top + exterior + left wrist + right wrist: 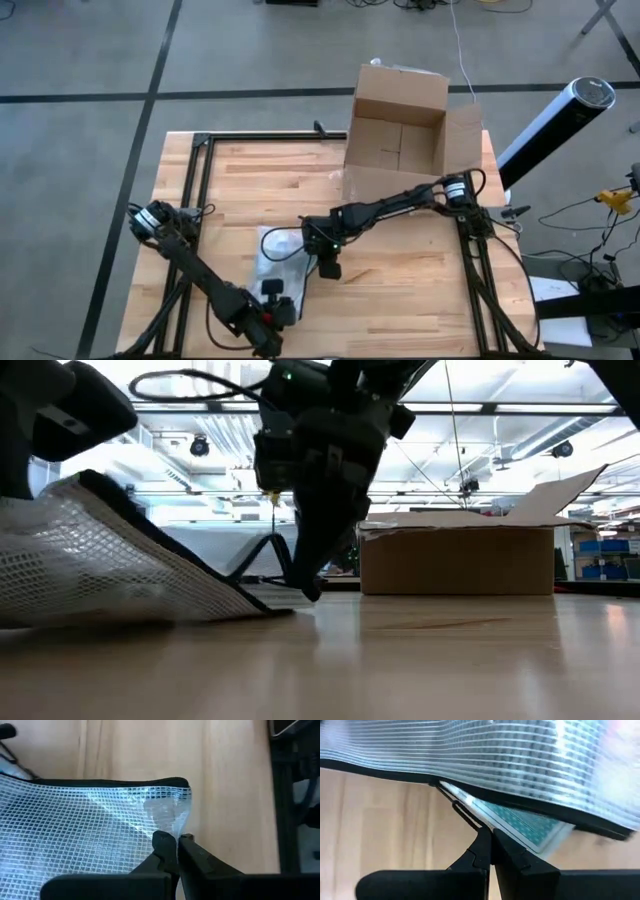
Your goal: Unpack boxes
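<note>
The box (400, 125) sits on the bench (400, 290) at upper right of the high view. The mesh pouch (280, 262) lies at lower centre, between the left pincer (272, 300) below it and the right pincer (328, 268) at its right edge.

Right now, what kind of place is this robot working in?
Probably a lab or industrial workshop: a wooden table on a bare concrete floor marked with dark lines, exposed ceiling lights and ducts, and an open box on the table.

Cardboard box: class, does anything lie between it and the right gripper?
Nothing visible does. Bare table separates the cardboard box from the right gripper, which is pinching the mesh pouch, as is the left gripper.
</note>
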